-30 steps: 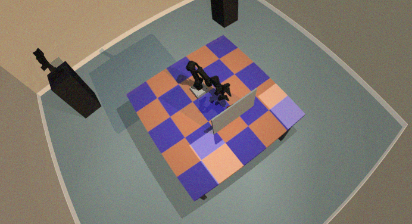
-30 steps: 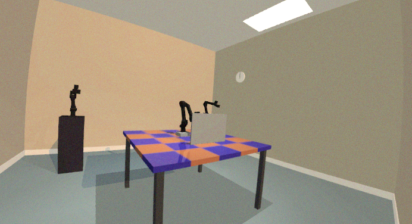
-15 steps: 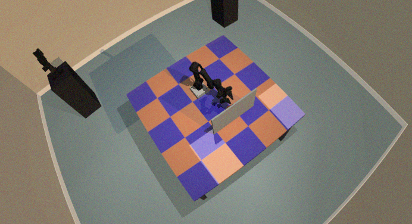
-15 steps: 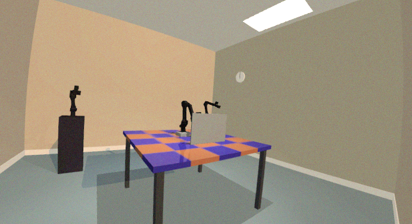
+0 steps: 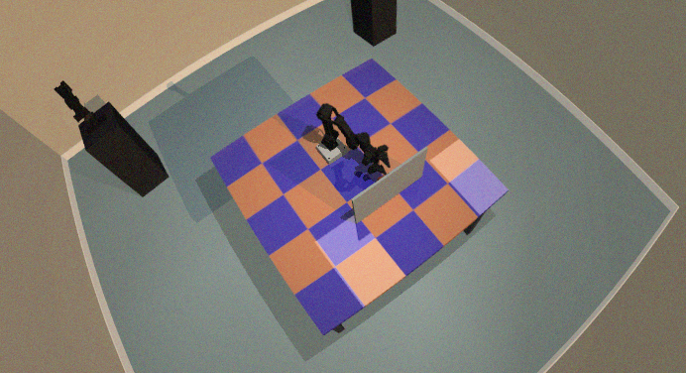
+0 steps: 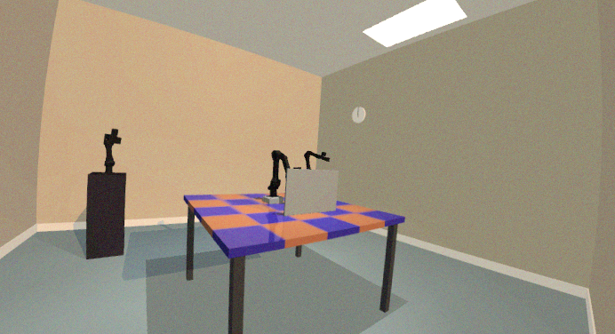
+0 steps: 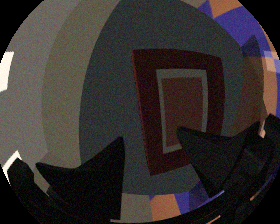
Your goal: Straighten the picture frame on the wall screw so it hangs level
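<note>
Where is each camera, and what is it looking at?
Top: high above, facing down at the checkered table; whole arm shows.
Exterior: off to the side, facing the back of the upright panel; the arm is partly hidden.
Wrist: on the arm, facing the frame; open gripper fingers show.
Top and exterior share table, arm and panel back.

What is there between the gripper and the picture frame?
I see no object between the open gripper and the picture frame; the wrist view shows this, though one finger hides part of the frame.
</note>
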